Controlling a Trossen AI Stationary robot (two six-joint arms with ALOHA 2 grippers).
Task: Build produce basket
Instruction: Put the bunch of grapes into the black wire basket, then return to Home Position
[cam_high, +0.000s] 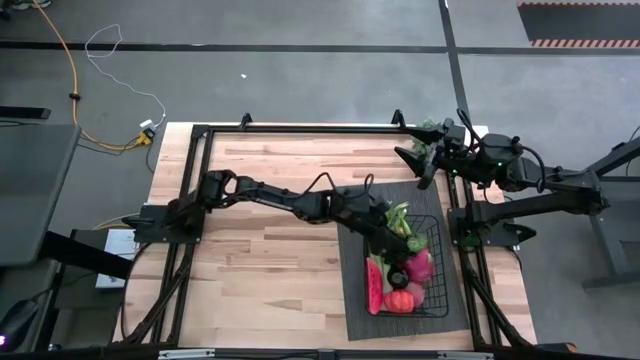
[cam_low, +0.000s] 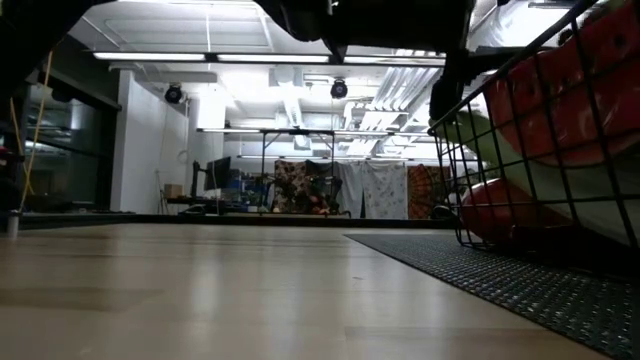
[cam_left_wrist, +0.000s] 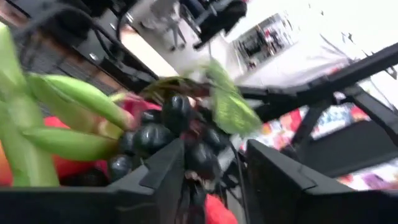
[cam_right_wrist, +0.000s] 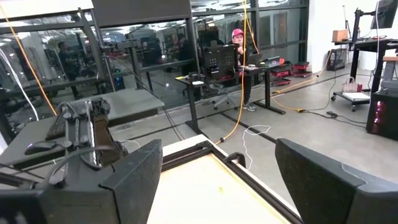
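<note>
Near the table's (cam_high: 270, 250) near right corner, black wire basket (cam_high: 437, 232) on a dark mat (cam_high: 352, 280), holding watermelon slice (cam_high: 375, 286), mango (cam_high: 399, 301), dragon fruit (cam_high: 421, 265), celery (cam_high: 398, 217); left end effector (cam_high: 411, 244) over the basket, releasing dark grapes (cam_left_wrist: 163, 130); right end effector (cam_high: 415, 160) released, at the far right corner.
</note>
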